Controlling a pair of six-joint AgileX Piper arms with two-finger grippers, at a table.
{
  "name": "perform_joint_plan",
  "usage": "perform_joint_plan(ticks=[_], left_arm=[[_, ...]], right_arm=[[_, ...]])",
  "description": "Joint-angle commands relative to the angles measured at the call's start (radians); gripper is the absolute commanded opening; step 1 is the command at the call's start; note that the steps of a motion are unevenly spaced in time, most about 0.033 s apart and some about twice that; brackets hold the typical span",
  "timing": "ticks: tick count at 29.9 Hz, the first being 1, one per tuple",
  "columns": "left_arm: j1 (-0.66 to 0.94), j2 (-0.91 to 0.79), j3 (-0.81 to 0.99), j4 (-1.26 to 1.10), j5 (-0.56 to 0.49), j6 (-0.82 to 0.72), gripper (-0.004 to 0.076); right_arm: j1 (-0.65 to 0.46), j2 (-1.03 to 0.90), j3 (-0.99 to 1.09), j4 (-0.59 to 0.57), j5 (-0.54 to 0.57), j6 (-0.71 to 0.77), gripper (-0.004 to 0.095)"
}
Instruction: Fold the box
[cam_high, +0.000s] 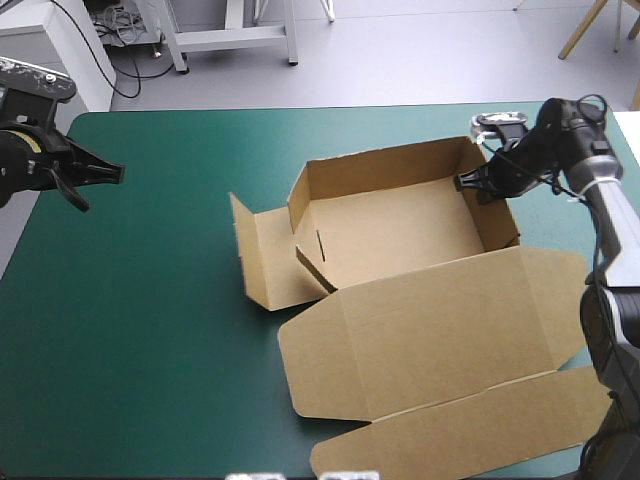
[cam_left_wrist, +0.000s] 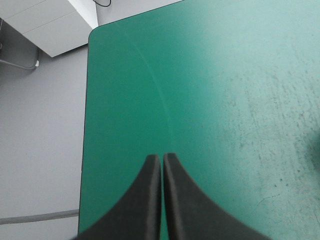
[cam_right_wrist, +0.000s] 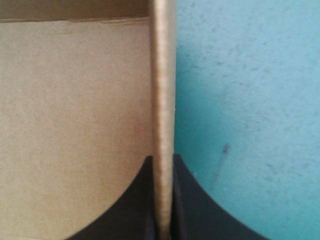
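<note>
1. Brown board lies nearest: a wide lid (cam_high: 440, 335) is spread flat on the teal-green cover (cam_high: 150, 340), and its outer strip reaches the table's near edge.
2. Just behind it, joined along a crease, the box (cam_high: 400, 235) sits right of the table's middle as an open tray, with its far wall and right wall (cam_high: 495, 220) raised.
3. At the tray's left end a side flap (cam_high: 262, 255) juts outward toward the table's left edge and is not tucked in. A small tab (cam_high: 312, 262) stands just inside that corner.
4. The right gripper (cam_high: 478, 185) is at the tray's far right corner, pinching the right wall. In its wrist view the black fingers (cam_right_wrist: 142, 205) are all but pressed together with the wall's top edge between them, the tray floor on one side and the cover on the other.
5. Farthest off, the left gripper (cam_high: 100, 173) hovers near the table's far left corner, well apart from the box. Its fingers meet in one point over bare cover and hold nothing.
</note>
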Motion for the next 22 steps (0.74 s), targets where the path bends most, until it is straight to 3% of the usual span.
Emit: perform_joint_plan(ticks=[1, 7, 11, 22], left_arm=[[0.029, -0.025, -0.018, -0.005, 0.047, -0.016, 0.0013], [0.118, -0.027, 0.055, -0.100, 0.047, 0.027, 0.0013], [0.211, -0.027, 0.179, -0.214, 0.008, 0.067, 0.0013], [0.428, -0.027, 0.631, -0.648, -0.279, 0.284, 0.0013]], right_arm=[[-0.073, -0.138, -0.028, 0.083, -0.002, -0.039, -0.0019], [-0.180, -0.261, -0.028, 0.132, -0.002, -0.077, -0.0019], [-0.235, -0.325, -0.028, 0.259, -0.002, -0.128, -0.0020], [-0.247, -0.387, -0.028, 0.325, -0.002, -0.152, -0.0020]])
